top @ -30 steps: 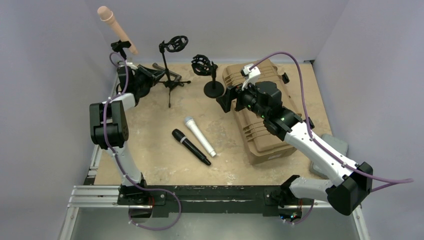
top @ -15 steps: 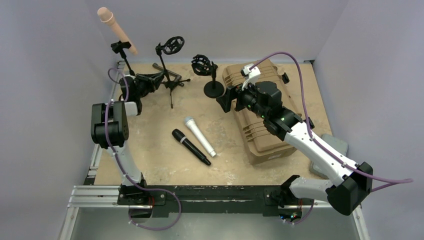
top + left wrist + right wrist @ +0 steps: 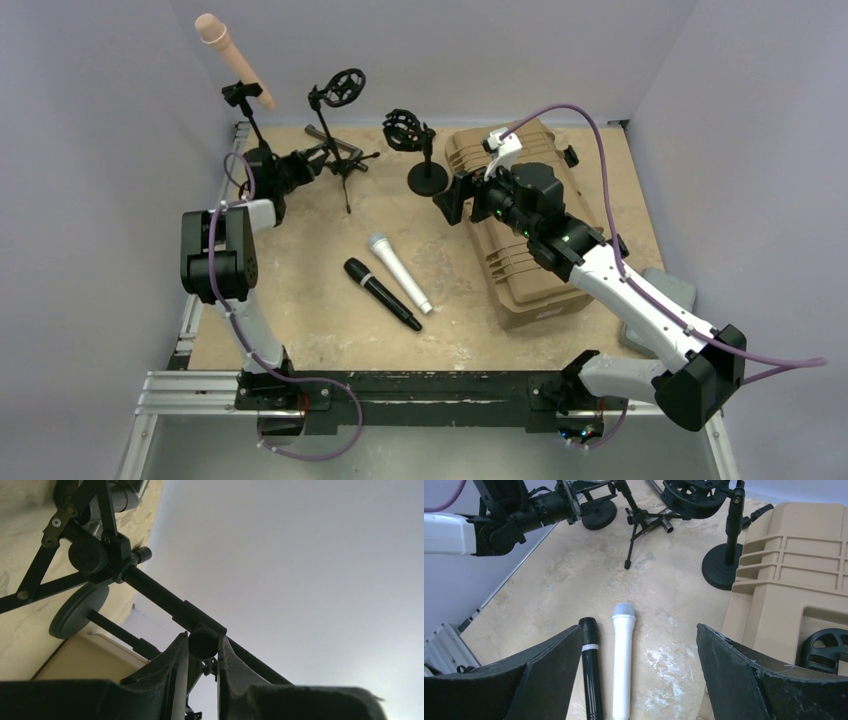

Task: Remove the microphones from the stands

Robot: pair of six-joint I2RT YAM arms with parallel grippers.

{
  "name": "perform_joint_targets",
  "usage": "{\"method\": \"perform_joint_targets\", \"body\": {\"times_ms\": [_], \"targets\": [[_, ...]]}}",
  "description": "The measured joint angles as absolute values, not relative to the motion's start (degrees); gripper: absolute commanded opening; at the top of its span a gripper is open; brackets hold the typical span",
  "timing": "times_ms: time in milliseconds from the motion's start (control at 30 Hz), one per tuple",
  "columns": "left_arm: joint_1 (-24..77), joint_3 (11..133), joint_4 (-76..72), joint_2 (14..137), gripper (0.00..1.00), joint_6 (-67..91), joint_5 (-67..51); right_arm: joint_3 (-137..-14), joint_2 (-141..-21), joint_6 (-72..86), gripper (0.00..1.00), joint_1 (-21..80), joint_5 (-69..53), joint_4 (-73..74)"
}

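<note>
Left claw (image 3: 202, 639): closed tight, one finger on each side of a black stand pole (image 3: 160, 597), right at its knurled collar (image 3: 209, 629).
Along the pole from the claw: the tripod hub (image 3: 107, 555) with its knob and struts sits on the table side. The round base (image 3: 79, 611) of another stand is just beyond.
Which stand: the top view suggests the tripod carrying the empty shock mount (image 3: 345, 86), not the pole under the microphone. The claw's body hides the joint, so I cannot tell for sure.
Microphone (image 3: 232, 55): high above and behind the left claw, toward the far-left corner. It is seated in its clip (image 3: 240, 93) with the head tilted up and away, not yet removed.
Why the grip: probably a bracing or shifting hold, taken low where the stand is stiffest.
Right claw (image 3: 638, 629): spread wide and holding nothing, hovering well apart from the microphone. Below it a white microphone (image 3: 623, 660) and a black microphone (image 3: 591, 670) lie side by side, with the tan case (image 3: 789, 580) on its right.
Why it waits: open jaws would suit a pull on the microphone, but it is far from it.
Since a second ago: the left claw has turned but stayed nearly in place. The tripod's legs and shock mount have shifted slightly with it. The microphone, clip, right claw and loose microphones look unchanged.
</note>
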State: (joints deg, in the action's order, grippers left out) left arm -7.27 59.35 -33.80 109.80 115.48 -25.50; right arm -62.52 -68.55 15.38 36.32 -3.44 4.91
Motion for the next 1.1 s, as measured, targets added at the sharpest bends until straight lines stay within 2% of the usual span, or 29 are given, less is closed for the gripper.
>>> {"method": "perform_joint_targets", "body": {"times_ms": [267, 400, 600, 667, 833, 933, 1033, 1100], "targets": [[-5.0, 67.7, -14.3, 109.1, 0.0, 118.5, -23.6, -62.2, -67.3, 17.3, 0.81, 36.3, -3.9, 4.9], [-4.9, 67.8, -13.4, 108.7, 0.38, 119.2, -23.2, -62.2, -67.3, 17.7, 0.81, 36.3, -3.7, 5.4], [-5.0, 67.6, -11.8, 108.6, 0.8, 114.1, -22.5, -62.2, -67.3, 17.8, 0.81, 36.3, -3.3, 5.7], [-5.0, 67.7, -10.4, 108.0, 0.97, 108.6, -22.0, -62.2, -67.3, 17.8, 0.81, 36.3, -3.1, 5.6], [-4.6, 68.4, -6.0, 102.7, 0.99, 85.2, -18.2, -62.2, -68.0, 17.0, 0.81, 36.3, -3.1, 5.1], [-3.8, 68.7, -5.7, 98.3, 0.97, 72.6, -16.3, -62.2, -69.0, 16.6, 0.81, 36.3, -3.0, 5.2], [-3.2, 67.6, -10.5, 95.4, 0.89, 63.8, -17.3, -62.2, -69.1, 16.5, 0.81, 36.3, -2.9, 5.0], [-3.1, 67.4, -13.3, 95.4, 0.88, 59.2, -19.0, -62.1, -69.1, 16.5, 0.81, 36.3, -3.0, 4.6]]}}
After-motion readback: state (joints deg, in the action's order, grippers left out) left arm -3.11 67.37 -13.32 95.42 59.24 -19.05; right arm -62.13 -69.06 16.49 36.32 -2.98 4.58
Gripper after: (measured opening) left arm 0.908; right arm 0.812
